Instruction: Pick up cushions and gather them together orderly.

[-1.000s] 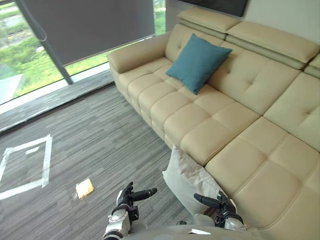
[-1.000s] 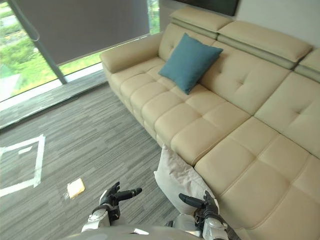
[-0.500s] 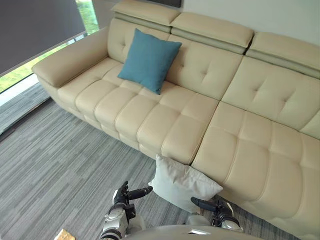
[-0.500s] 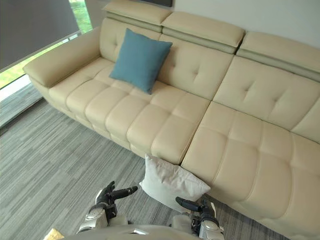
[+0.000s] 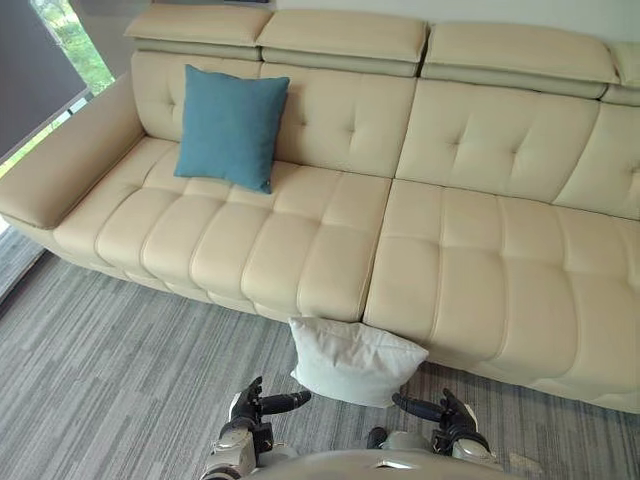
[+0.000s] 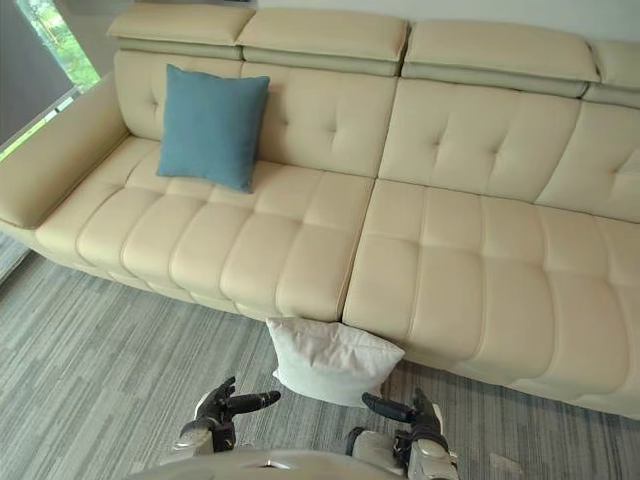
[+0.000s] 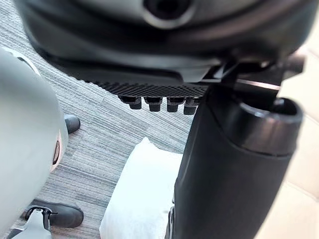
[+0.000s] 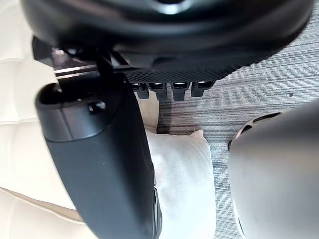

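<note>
A white cushion (image 5: 352, 360) lies on the grey carpet, leaning against the front of the beige sofa (image 5: 480, 280) near its middle. A blue cushion (image 5: 230, 125) stands on the sofa's left seat, propped against the backrest. My left hand (image 5: 250, 405) hovers low over the carpet just left of the white cushion, open, thumb pointing toward it. My right hand (image 5: 445, 410) hovers just right of the cushion, open too. Neither touches it. Past the left thumb I see the white cushion (image 7: 134, 199); past the right thumb the same cushion (image 8: 182, 184) shows.
The long sofa spans the whole width, with an armrest (image 5: 50, 170) at the left. A window (image 5: 60, 30) shows at the upper left. Grey striped carpet (image 5: 110, 370) runs along the sofa's front. A small pale scrap (image 5: 525, 465) lies on the carpet at the right.
The camera has swung round, so the sofa now faces me square on and the window has slid off to the left. Both hands stay open on either side of the white cushion.
</note>
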You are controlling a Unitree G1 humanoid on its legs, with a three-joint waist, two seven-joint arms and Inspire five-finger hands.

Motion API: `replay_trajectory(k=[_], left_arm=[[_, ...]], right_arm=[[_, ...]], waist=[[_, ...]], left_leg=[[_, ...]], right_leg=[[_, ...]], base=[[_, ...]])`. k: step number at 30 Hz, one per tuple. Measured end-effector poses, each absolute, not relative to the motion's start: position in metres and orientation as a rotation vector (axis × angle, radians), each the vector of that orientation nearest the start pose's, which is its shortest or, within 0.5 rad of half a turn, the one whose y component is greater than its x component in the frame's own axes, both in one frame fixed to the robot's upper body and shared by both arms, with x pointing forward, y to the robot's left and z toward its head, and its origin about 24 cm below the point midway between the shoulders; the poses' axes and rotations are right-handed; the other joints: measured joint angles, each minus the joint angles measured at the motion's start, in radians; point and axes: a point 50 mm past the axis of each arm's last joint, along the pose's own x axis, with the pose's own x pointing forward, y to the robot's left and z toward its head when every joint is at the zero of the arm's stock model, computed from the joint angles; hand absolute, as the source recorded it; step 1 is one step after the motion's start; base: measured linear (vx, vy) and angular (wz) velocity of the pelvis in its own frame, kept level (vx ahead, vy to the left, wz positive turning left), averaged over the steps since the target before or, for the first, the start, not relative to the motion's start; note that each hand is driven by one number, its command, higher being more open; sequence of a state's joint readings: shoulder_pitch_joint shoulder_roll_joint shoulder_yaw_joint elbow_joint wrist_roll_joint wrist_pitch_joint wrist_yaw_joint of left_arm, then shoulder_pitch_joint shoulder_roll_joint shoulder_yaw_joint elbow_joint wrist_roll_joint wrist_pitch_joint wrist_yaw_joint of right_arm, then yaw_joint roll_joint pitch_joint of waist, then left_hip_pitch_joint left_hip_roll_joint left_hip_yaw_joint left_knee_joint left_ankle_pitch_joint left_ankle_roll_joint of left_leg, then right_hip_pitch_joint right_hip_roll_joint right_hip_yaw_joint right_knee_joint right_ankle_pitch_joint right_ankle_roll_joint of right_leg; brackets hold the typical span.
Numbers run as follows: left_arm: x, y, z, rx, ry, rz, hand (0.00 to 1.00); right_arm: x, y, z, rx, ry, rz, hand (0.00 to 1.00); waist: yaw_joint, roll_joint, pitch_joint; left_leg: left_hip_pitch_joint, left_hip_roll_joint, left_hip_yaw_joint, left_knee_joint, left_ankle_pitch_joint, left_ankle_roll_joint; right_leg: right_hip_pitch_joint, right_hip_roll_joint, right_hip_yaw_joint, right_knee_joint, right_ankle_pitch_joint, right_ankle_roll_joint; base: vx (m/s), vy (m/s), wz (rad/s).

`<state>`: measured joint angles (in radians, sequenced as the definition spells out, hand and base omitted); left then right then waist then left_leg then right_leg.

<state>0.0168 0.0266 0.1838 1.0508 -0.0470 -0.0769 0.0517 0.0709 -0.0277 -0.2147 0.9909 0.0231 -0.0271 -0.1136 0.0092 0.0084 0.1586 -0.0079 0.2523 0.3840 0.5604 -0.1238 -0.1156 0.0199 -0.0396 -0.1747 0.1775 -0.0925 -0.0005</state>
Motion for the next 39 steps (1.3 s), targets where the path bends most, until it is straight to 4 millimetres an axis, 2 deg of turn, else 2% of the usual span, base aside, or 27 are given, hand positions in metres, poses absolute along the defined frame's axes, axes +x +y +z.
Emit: replay_trajectory(k=[1, 2, 3, 4, 6, 8, 11, 12, 14, 19, 23, 27, 29, 31, 32, 34, 35, 37, 39], left_arm=[[0.124, 0.186, -0.153, -0.082, 0.979, 0.260, 1.00], [0.126, 0.186, -0.152, -0.085, 0.966, 0.262, 1.00], [0.127, 0.186, -0.152, -0.097, 0.959, 0.273, 1.00], [0.128, 0.186, -0.152, -0.099, 0.957, 0.273, 1.00], [0.128, 0.185, -0.151, -0.102, 0.952, 0.273, 1.00], [0.126, 0.180, -0.152, -0.117, 0.960, 0.269, 1.00], [0.126, 0.192, -0.151, -0.084, 0.961, 0.280, 1.00], [0.127, 0.194, -0.151, -0.079, 0.960, 0.283, 1.00], [0.122, 0.194, -0.152, -0.075, 0.975, 0.288, 1.00], [0.112, 0.188, -0.157, -0.071, 1.015, 0.273, 1.00], [0.109, 0.188, -0.158, -0.080, 1.019, 0.282, 1.00], [0.110, 0.190, -0.157, -0.096, 1.013, 0.310, 1.00], [0.114, 0.193, -0.155, -0.089, 0.998, 0.323, 1.00], [0.137, 0.202, -0.146, -0.100, 0.924, 0.358, 1.00], [0.141, 0.202, -0.144, -0.106, 0.911, 0.362, 1.00], [0.163, 0.202, -0.135, -0.115, 0.849, 0.366, 1.00], [0.167, 0.203, -0.134, -0.114, 0.840, 0.367, 1.00], [0.185, 0.205, -0.124, -0.119, 0.786, 0.383, 1.00], [0.206, 0.206, -0.110, -0.133, 0.703, 0.394, 1.00]], right_arm=[[0.108, -0.195, -0.155, 0.045, 1.027, -0.347, 1.00], [0.110, -0.198, -0.154, 0.037, 1.022, -0.352, 1.00], [0.111, -0.200, -0.153, 0.033, 1.018, -0.357, 1.00], [0.111, -0.200, -0.154, 0.033, 1.019, -0.357, 1.00], [0.109, -0.199, -0.154, 0.048, 1.023, -0.367, 1.00], [0.109, -0.204, -0.152, 0.043, 1.009, -0.378, 1.00], [0.106, -0.194, -0.154, 0.071, 1.013, -0.372, 1.00], [0.105, -0.192, -0.154, 0.075, 1.015, -0.371, 1.00], [0.103, -0.193, -0.154, 0.074, 1.020, -0.372, 1.00], [0.100, -0.198, -0.154, 0.088, 1.023, -0.417, 1.00], [0.093, -0.201, -0.156, 0.120, 1.031, -0.468, 1.00], [0.091, -0.202, -0.156, 0.153, 1.032, -0.501, 1.00], [0.092, -0.201, -0.156, 0.157, 1.033, -0.499, 1.00], [0.104, -0.196, -0.155, 0.172, 1.011, -0.485, 1.00], [0.107, -0.197, -0.154, 0.174, 1.003, -0.485, 1.00], [0.126, -0.198, -0.148, 0.174, 0.955, -0.485, 1.00], [0.130, -0.198, -0.147, 0.174, 0.947, -0.484, 1.00], [0.148, -0.200, -0.140, 0.170, 0.898, -0.483, 1.00], [0.165, -0.203, -0.132, 0.170, 0.846, -0.487, 1.00]], waist=[[0.006, -0.001, 0.004], [0.019, 0.008, 0.008], [0.019, 0.012, 0.012], [0.019, 0.010, 0.013], [0.023, 0.006, 0.015], [0.020, 0.043, -0.001], [0.020, -0.017, -0.007], [0.020, -0.028, -0.011], [0.020, -0.026, -0.015], [0.021, -0.001, -0.035], [0.022, -0.002, -0.037], [0.025, -0.008, -0.033], [0.034, -0.025, -0.020], [0.036, -0.052, 0.024], [0.037, -0.052, 0.032], [0.041, -0.053, 0.087], [0.041, -0.055, 0.095], [0.041, -0.060, 0.131], [0.041, -0.060, 0.160]], left_leg=[[-0.025, 0.008, -0.020, 0.038, -0.023, 0.000], [-0.048, 0.002, -0.082, 0.059, -0.086, 0.002], [-0.070, -0.014, -0.140, 0.043, -0.124, 0.008], [-0.078, -0.026, -0.171, 0.026, -0.135, 0.013], [-0.079, -0.070, -0.295, -0.057, -0.134, 0.014], [-0.076, -0.069, -0.359, -0.171, -0.129, 0.018], [-0.067, -0.112, -0.310, -0.190, -0.133, 0.026], [-0.053, -0.129, -0.290, -0.196, -0.135, 0.037], [-0.010, -0.151, -0.260, -0.230, -0.126, 0.049], [0.046, -0.148, -0.229, -0.260, -0.121, 0.044], [0.094, -0.139, -0.230, -0.261, -0.119, 0.040], [0.088, -0.139, -0.238, -0.250, -0.119, 0.040], [0.056, -0.140, -0.244, -0.216, -0.120, 0.038], [-0.080, -0.133, -0.286, -0.060, -0.138, 0.029], [-0.110, -0.129, -0.294, -0.031, -0.144, 0.030], [-0.243, -0.107, -0.319, 0.098, -0.201, 0.030], [-0.266, -0.104, -0.322, 0.117, -0.210, 0.029], [-0.371, -0.096, -0.334, 0.200, -0.261, 0.024], [-0.484, -0.089, -0.347, 0.278, -0.274, 0.023]], right_leg=[[0.002, 0.004, 0.015, 0.000, 0.000, 0.000], [-0.002, 0.011, 0.059, -0.001, -0.001, -0.001], [-0.010, 0.016, 0.093, 0.001, -0.001, -0.001], [-0.014, 0.017, 0.109, 0.004, -0.002, 0.000], [-0.040, 0.021, 0.153, 0.034, -0.021, 0.012], [-0.084, 0.051, 0.171, 0.090, -0.042, 0.025], [-0.133, -0.007, 0.183, 0.180, -0.068, 0.052], [-0.143, -0.029, 0.192, 0.209, -0.086, 0.059], [-0.138, -0.050, 0.206, 0.227, -0.106, 0.071], [-0.124, -0.054, 0.183, 0.238, -0.110, 0.076], [-0.077, -0.053, 0.149, 0.244, -0.119, 0.080], [-0.078, -0.063, 0.122, 0.259, -0.126, 0.084], [-0.095, -0.067, 0.118, 0.282, -0.137, 0.084], [-0.177, -0.077, 0.087, 0.358, -0.162, 0.066], [-0.196, -0.076, 0.081, 0.373, -0.166, 0.061], [-0.312, -0.064, 0.065, 0.481, -0.206, 0.043], [-0.334, -0.064, 0.064, 0.503, -0.213, 0.040], [-0.444, -0.066, 0.063, 0.600, -0.259, 0.031], [-0.557, -0.066, 0.063, 0.680, -0.267, 0.023]], base=[[-0.05, -0.020, -0.91], [-0.07, 0.035, -0.90], [-0.08, 0.057, -0.90], [-0.10, 0.096, -0.72], [-0.11, 0.153, -0.73], [-0.08, 0.182, -0.65], [0.00, 0.173, -0.27], [0.11, 0.127, -0.28], [0.11, 0.058, -0.27], [0.17, -0.014, -0.15], [0.12, -0.057, 0.03], [0.03, -0.033, 0.09], [-0.07, -0.051, 0.18], [-0.17, -0.110, 0.38], [-0.20, -0.117, 0.35], [-0.23, -0.087, 0.18], [-0.28, -0.084, 0.01], [-0.27, -0.074, 0.00], [-0.20, -0.037, -0.01]])
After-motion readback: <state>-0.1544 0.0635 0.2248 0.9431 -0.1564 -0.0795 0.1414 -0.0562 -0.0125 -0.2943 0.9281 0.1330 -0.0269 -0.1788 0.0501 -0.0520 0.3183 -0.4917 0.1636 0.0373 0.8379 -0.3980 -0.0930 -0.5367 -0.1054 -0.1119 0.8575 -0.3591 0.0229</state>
